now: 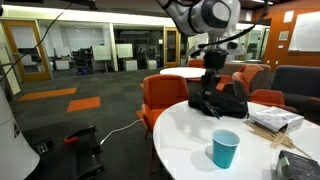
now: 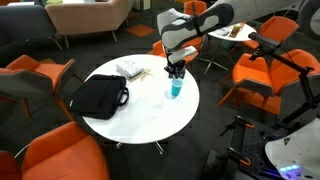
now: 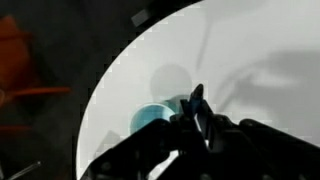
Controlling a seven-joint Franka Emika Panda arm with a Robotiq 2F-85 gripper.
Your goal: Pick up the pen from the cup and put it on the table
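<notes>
- Table [image 2: 140,125] — round, white top, standing on dark carpet [image 2: 210,150]. An exterior view shows glass-walled offices [image 1: 90,45] across the room.
- Contents, read from the overhead exterior view:
  - black bag [image 2: 98,95] at 9 o'clock
  - paper packet [image 2: 130,68] at 12 o'clock
  - cup [image 2: 177,89] at 3 o'clock, teal and upright, near the rim
- Edges: orange chairs [image 2: 40,75] ring the table, several close to the rim. The white top lies open from the centre towards 6 o'clock.
- Arm [image 2: 205,22] — white, coming in from 2 o'clock, elbow high, wrist turned straight down.
- Gripper [image 2: 177,72] — fingers pointing down, well above the table. The fingers are all but shut, most likely on something thin, though the wrist view shows the fingers only as dark blurred shapes.
- Pen — thin and dark, angling down from the fingers in an exterior view. A thin dark sliver beside the cup in the wrist view may be pen or finger; which one cannot be told.
</notes>
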